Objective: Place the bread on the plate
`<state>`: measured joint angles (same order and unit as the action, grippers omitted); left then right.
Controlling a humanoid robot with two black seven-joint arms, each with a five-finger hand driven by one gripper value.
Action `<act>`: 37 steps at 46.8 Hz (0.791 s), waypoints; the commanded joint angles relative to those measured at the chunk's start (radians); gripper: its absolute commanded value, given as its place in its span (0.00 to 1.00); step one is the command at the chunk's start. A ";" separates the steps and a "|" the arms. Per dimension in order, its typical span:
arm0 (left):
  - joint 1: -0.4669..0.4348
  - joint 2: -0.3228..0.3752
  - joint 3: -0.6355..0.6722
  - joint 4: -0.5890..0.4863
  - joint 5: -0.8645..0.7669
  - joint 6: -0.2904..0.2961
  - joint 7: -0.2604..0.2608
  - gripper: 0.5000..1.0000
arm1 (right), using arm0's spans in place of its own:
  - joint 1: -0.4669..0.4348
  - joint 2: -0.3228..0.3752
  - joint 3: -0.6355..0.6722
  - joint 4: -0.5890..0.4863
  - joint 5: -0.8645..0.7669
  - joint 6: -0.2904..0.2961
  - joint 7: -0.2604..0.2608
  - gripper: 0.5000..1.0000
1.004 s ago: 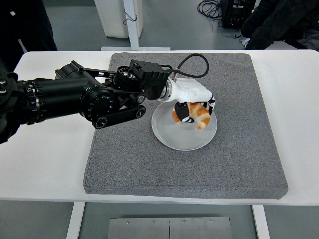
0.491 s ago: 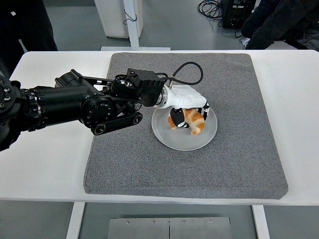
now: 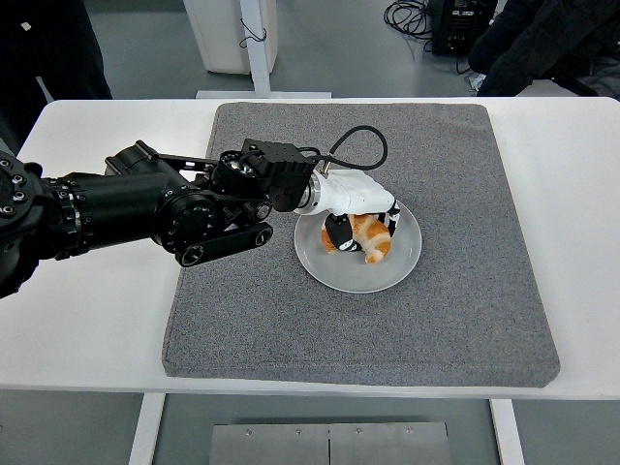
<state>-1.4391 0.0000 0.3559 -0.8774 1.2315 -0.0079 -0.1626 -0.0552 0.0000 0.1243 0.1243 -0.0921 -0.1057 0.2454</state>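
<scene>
**Bread on the plate, hand not yet off it**

The left hand [image 3: 355,215] reaches over the white plate [image 3: 402,266], fingers curled around the bread [image 3: 368,236] (a golden croissant). The bread sits near the middle of the plate and looks to be resting on its surface, though I cannot tell for sure that its weight is down. The plate lies on the grey mat [image 3: 465,310]. What seems left: opening the fingers and drawing the hand clear. The right arm is out of view.

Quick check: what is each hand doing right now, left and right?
Left hand: closed on the bread, over the plate.
Right hand: not in view.
</scene>
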 commanded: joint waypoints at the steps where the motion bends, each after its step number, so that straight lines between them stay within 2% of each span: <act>1: -0.003 0.000 -0.003 -0.002 -0.007 -0.001 0.002 0.07 | 0.000 0.000 0.000 0.000 0.000 0.001 0.000 1.00; 2: -0.003 0.000 -0.003 -0.002 -0.010 -0.004 0.002 0.43 | 0.000 0.000 0.000 0.000 0.000 0.000 0.000 1.00; 3: -0.003 0.000 -0.003 -0.002 -0.013 -0.007 0.002 0.85 | 0.000 0.000 0.000 0.000 0.000 0.000 0.000 1.00; 4: -0.003 0.000 -0.003 -0.002 -0.015 -0.009 0.000 1.00 | 0.000 0.000 0.000 0.000 0.000 0.000 0.000 1.00; 18: -0.036 0.011 -0.014 -0.031 -0.020 -0.020 0.000 1.00 | 0.000 0.000 0.000 0.000 0.000 0.000 0.000 1.00; 24: -0.087 0.035 -0.029 -0.067 -0.032 -0.061 -0.002 1.00 | 0.000 0.000 0.000 0.000 0.000 0.000 0.000 1.00; 31: -0.130 0.058 -0.048 -0.081 -0.072 -0.083 0.000 1.00 | 0.000 0.000 0.000 0.000 0.000 0.000 0.000 1.00; 37: -0.170 0.083 -0.106 -0.081 -0.170 -0.115 0.000 1.00 | 0.000 0.000 0.000 0.000 0.000 0.000 0.000 1.00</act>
<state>-1.5924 0.0649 0.2843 -0.9591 1.1158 -0.0994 -0.1639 -0.0552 0.0000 0.1243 0.1243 -0.0920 -0.1059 0.2455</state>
